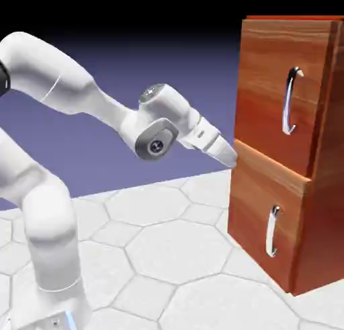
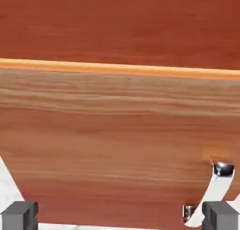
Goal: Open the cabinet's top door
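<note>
Reddish-brown wood grain faces the door [image 1: 265, 87], the upper front panel of the cabinet [image 1: 329, 214], and it lies flush and closed. I would expect a broad, stiff panel that swings on a hinge rather than lifts, with its weight carried by the cabinet. The silver handle [image 1: 289, 103] looks hard, smooth and perhaps slippery. The middle of its upright bow is the place to take it, one finger on either side, since the ends curve in toward the cabinet.

The arm [image 1: 64, 73] reaches from the exterior view's left toward the cabinet, its wrist bent and the hand [image 1: 201, 132] sloping down to the cabinet's front, near the seam between the panels. That is lower than the handle, so the hand probably needs to rise and shift across the cabinet's front. The jaws [image 2: 119, 216] stand wide apart with nothing between them.
</note>
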Robot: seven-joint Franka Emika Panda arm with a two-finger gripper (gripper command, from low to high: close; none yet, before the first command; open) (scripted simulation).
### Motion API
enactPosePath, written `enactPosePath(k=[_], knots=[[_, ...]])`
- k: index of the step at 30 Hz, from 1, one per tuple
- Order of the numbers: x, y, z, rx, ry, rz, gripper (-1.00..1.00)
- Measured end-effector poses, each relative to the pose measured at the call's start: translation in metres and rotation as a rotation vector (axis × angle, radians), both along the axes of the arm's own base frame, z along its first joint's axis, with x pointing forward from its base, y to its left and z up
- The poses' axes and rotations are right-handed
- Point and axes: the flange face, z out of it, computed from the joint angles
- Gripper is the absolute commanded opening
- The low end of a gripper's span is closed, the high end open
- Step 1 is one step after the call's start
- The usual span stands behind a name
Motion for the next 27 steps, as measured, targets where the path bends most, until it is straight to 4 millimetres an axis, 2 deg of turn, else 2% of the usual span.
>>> enactPosePath(k=[14,27], knots=[[0.000,0.022,0.075,-0.015,-0.194,0.042,0.00],[-0.010,0.016,0.119,-0.009,-0.375,0.053,0.00]])
